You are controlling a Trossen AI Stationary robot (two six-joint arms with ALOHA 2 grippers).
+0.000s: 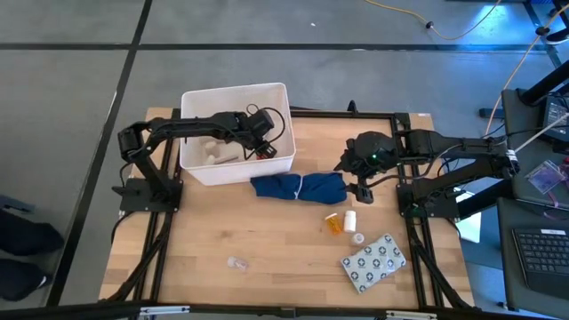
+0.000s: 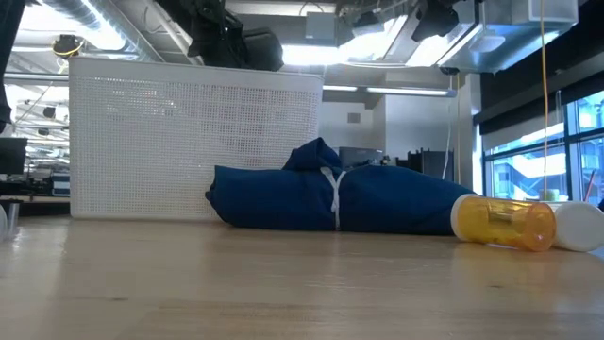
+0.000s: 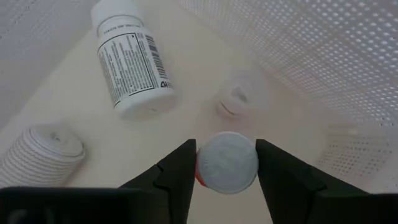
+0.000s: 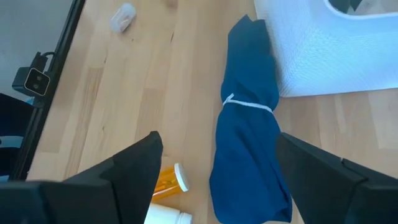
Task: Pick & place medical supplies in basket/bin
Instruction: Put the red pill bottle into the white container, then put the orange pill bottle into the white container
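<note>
Inside the bin (image 3: 348,68), the white bottle (image 3: 134,65) lies on its side.

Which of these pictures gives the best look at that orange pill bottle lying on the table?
The low view: the orange pill bottle lies on its side, close and unobstructed, beside the dark blue cloth. The high view shows it only as a tiny orange spot. The right wrist view catches part of it at the edge. The left wrist view misses it.

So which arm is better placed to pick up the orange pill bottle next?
The right. Its open gripper hovers near the orange pill bottle, while the left gripper is inside the white tub, with a small vial between its fingers.
</note>
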